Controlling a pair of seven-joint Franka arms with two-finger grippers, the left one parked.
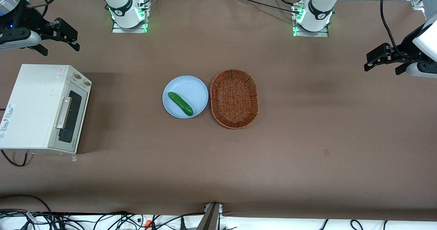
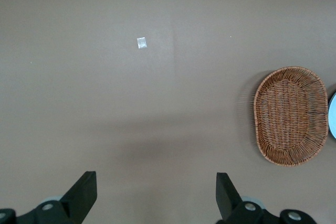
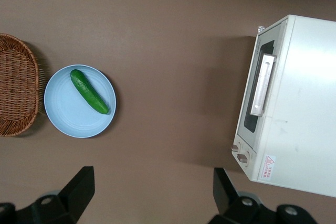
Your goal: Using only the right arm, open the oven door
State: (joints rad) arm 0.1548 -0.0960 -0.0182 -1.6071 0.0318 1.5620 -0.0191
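Hand: our gripper (image 1: 66,35) hung wide open and empty, above the table, farther from the front camera than the oven.
Door: the oven door (image 1: 70,120) was shut.
Approach: we judged hooking the handle (image 1: 64,113) squarely best.
Views: both the wrist and the front showed the fingers (image 3: 79,187) spread.

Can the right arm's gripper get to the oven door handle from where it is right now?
Probably yes. The gripper hangs open above the table, farther from the camera than the oven, and nothing stands before the closed oven door or its handle.
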